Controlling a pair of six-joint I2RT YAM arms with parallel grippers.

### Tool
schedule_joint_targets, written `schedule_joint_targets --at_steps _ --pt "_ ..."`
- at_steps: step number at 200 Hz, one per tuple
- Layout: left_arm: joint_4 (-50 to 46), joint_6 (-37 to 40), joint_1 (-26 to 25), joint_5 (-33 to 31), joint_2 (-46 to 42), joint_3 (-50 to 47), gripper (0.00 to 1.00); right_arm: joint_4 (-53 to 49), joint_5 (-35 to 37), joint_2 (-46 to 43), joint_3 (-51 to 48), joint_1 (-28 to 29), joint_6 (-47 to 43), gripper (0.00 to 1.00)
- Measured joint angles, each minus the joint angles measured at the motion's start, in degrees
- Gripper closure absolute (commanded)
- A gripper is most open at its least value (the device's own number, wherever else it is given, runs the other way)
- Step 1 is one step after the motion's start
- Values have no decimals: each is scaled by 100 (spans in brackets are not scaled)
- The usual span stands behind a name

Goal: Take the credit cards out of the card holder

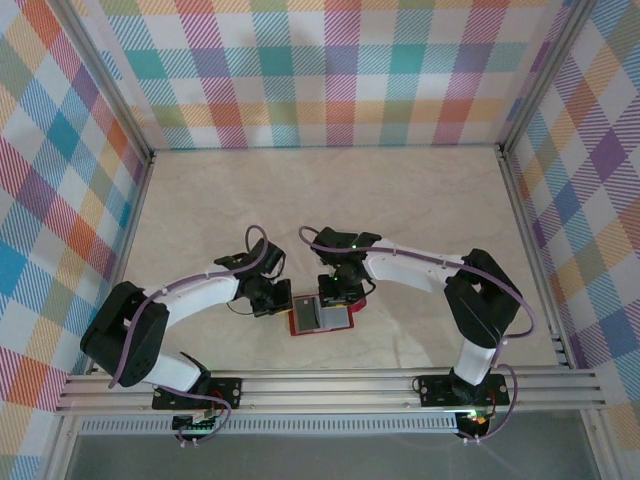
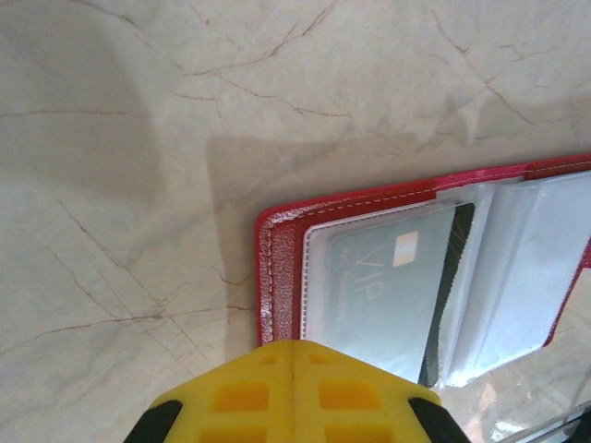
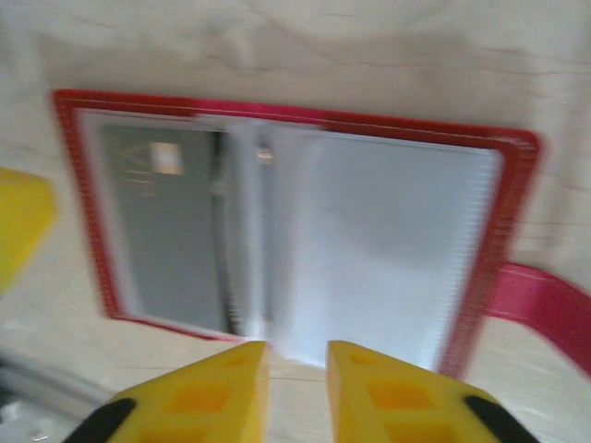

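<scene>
The red card holder (image 1: 322,317) lies open on the table between my two arms, its grey clear pockets facing up. A pale grey credit card (image 2: 392,286) with a dark band sits inside the left pocket, also seen in the right wrist view (image 3: 157,231). My left gripper (image 2: 294,343) is shut, its tip just off the holder's red left border (image 2: 277,268). At the holder's near edge my right gripper (image 3: 295,346) stands open a little, and bare table shows between its fingers. The snap tab (image 3: 540,300) sticks out on the right side.
An aluminium rail (image 1: 330,385) runs along the near edge by the arm bases. Plaid walls (image 1: 330,80) close in the back and both sides. The beige marbled table top (image 1: 330,200) stretches behind the arms.
</scene>
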Motion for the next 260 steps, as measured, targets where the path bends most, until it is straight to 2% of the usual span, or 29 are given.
schedule_joint_targets --at_steps 14,40,105,172,260 --pt "52 -9 -13 76 -13 -2 100 267 -293 22 -4 0 81 85" --pt "129 -57 -96 201 35 -4 100 675 -697 216 -2 0 184 86" --pt "304 -131 -214 258 339 -107 100 883 -968 874 63 0 223 85" --pt "341 -103 -214 267 393 -109 100 870 -938 1027 166 0 216 80" --pt "348 22 -214 308 503 -22 100 490 -452 1012 254 4 173 77"
